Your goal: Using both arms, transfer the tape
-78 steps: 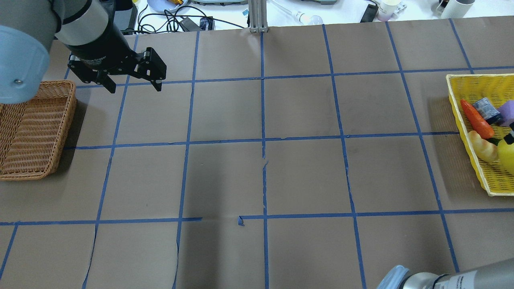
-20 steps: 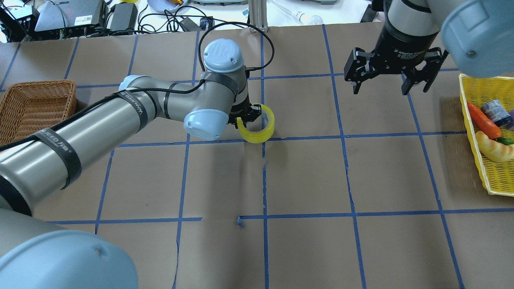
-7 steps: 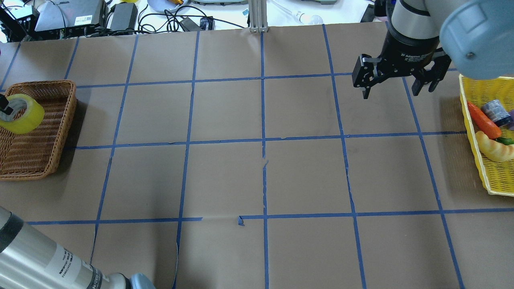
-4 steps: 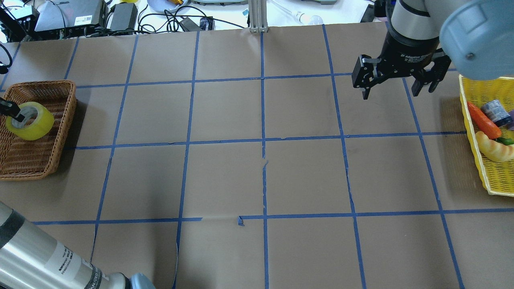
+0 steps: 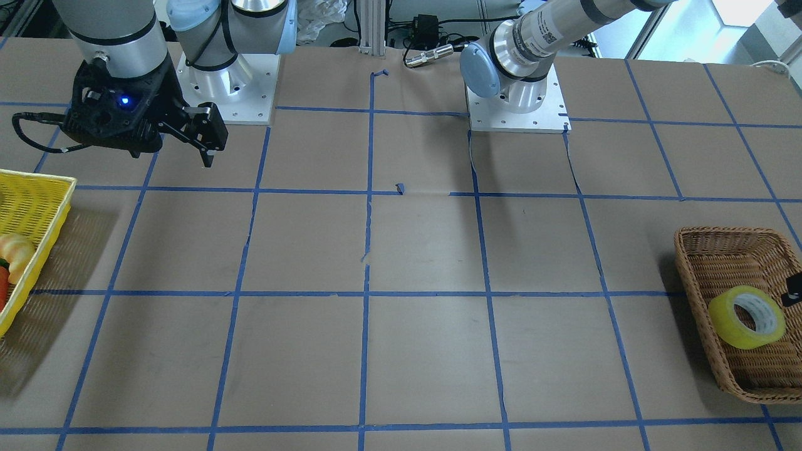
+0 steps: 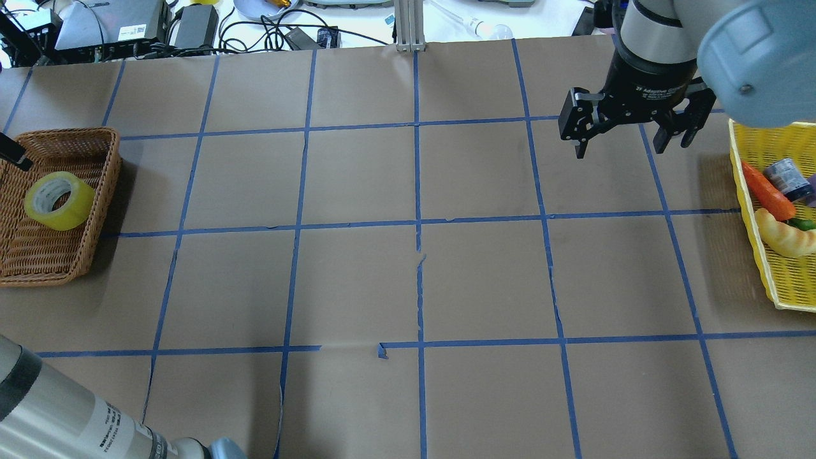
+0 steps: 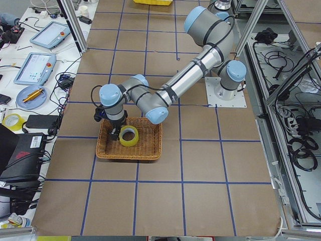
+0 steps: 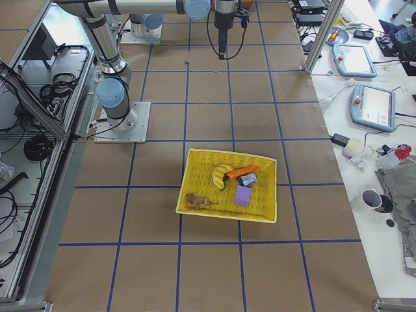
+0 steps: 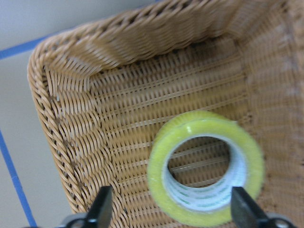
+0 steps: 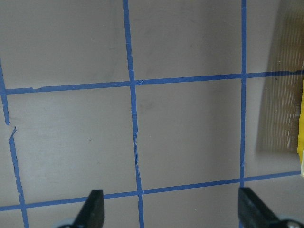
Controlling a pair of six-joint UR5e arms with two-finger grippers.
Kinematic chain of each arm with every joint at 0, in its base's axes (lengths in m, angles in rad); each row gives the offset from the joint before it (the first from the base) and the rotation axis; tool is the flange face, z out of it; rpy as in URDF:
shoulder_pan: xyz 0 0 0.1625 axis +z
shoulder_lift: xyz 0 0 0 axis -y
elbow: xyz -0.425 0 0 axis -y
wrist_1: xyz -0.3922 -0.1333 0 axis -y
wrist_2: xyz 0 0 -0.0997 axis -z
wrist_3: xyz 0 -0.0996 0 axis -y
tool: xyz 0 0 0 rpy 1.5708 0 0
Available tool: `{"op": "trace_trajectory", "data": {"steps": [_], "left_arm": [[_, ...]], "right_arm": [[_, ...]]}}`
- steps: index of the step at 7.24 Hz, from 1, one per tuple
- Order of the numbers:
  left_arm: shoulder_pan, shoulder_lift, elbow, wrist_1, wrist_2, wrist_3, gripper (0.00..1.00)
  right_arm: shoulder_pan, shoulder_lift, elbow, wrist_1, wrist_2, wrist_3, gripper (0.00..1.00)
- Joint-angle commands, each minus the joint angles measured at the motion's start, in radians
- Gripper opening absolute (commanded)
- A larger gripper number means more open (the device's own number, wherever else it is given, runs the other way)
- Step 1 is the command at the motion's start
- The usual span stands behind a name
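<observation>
Item: tape [image 6: 58,200], one yellow roll, inside the wicker basket [image 6: 44,258] at the left edge of the overhead frame.
My left pincer [image 9: 172,205]: spread wide above the roll, tips showing at the bottom of the wrist frame on either side, clear of it.
My right pincer [image 6: 628,150]: spread, empty, upper right of the overhead frame, beside the yellow basket [image 6: 790,280].

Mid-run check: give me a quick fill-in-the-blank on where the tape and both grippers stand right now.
The tape lies in the wicker basket on the robot's ___ side.
The left gripper over it is ___, gripping nothing.
The plastic basket near the open right gripper is coloured ___.
Missing words: left; open; yellow.
</observation>
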Motion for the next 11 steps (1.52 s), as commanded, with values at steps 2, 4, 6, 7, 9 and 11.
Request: {"op": "trace_trajectory", "data": {"steps": [2,4,6,7,9,11], "left_arm": [[-0.358,0.233,-0.011,-0.253,0.018,-0.572,1.00],[-0.573,0.342,-0.015,-0.340,0.012,-0.896,1.00],[-0.663,0.451,-0.138,-0.351,0.013,-0.968,1.00],[-0.663,0.510,-0.207,-0.331,0.010,-0.979,1.00],[-0.662,0.547,-0.268,-0.222,0.015,-0.968,1.00],[-0.662,0.547,-0.280,-0.211,0.015,-0.970,1.00]], "right_arm": [[-0.001,0.000,-0.002,-0.001,-0.020,0.000,1.00],[0.000,0.000,-0.002,-0.001,-0.022,0.002,1.00],[0.002,-0.001,-0.002,-0.001,-0.022,0.003,1.00],[0.002,-0.001,0.000,0.001,-0.022,0.003,1.00],[-0.001,0.000,-0.002,-0.001,-0.020,0.003,1.00],[0.000,0.000,0.000,-0.001,-0.022,0.005,1.00]]}}
